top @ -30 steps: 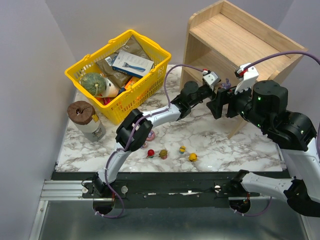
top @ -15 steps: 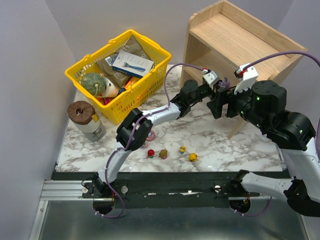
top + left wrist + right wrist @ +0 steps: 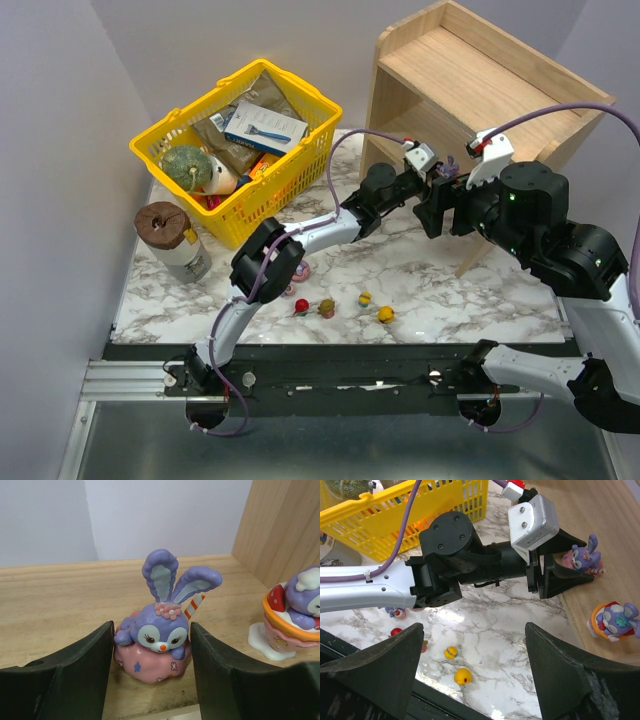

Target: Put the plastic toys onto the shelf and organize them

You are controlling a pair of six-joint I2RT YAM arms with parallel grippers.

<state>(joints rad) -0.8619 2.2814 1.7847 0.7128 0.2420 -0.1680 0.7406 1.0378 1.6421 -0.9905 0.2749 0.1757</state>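
The left gripper [image 3: 150,625] reached into the lower tier of the shelf [image 3: 480,70]. Its two dark fingers [image 3: 75,670] stood partly closed on either side of a long-eared purple figurine [image 3: 155,640]. As far as the wrist view showed, both pads met the figurine's pink base, so it appeared to be held. The figurine stood upright on the lower board, facing the camera. A second purple figurine [image 3: 295,615], sitting in an orange-rimmed cup, stood apart from it to the right, near the side panel.

The right gripper [image 3: 472,626] hovered just beside the left one at the shelf's open front, its jaws spread wide with nothing between them.

On the marble table [image 3: 430,280], near the arm bases, lay a red toy [image 3: 301,306], an olive-brown toy [image 3: 326,307], a small yellow-and-blue toy [image 3: 365,298] and a yellow toy [image 3: 386,314], in a loose row. The yellow basket [image 3: 160,150] of groceries sat at the far left, and a brown-lidded jar [image 3: 165,225] stood just in front of it.
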